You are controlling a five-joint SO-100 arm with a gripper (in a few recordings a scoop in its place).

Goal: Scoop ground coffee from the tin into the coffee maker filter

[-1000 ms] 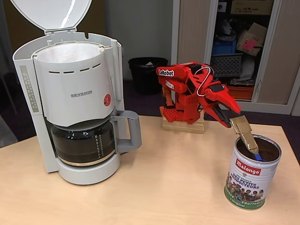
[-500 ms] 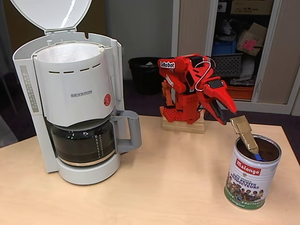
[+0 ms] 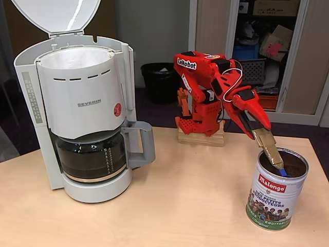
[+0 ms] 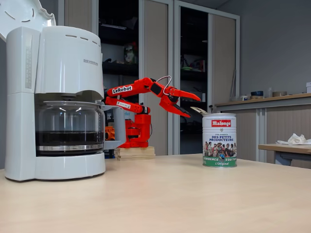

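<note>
coffee maker filter [image 3: 77, 57]: white paper seen in the open basket of the coffee maker [image 3: 82, 110], left on the table [image 3: 169, 206]
gripper [image 3: 257, 131]: above the tin rim, just at the scoop handle [image 3: 269, 148]; part open, not gripping it yet
tin [image 3: 275, 190]: upright at right, ground coffee [image 3: 293, 167] inside, scoop planted in it

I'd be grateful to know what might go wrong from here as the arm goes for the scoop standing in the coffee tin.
1. The scoop's handle leans on the tin rim; a nudge from the gripper may slide it aside.
2. The tin stands near the table edge, so a sideways push could tip it.
3. The filter sits high across the table, so coffee may spill on the way.
</note>
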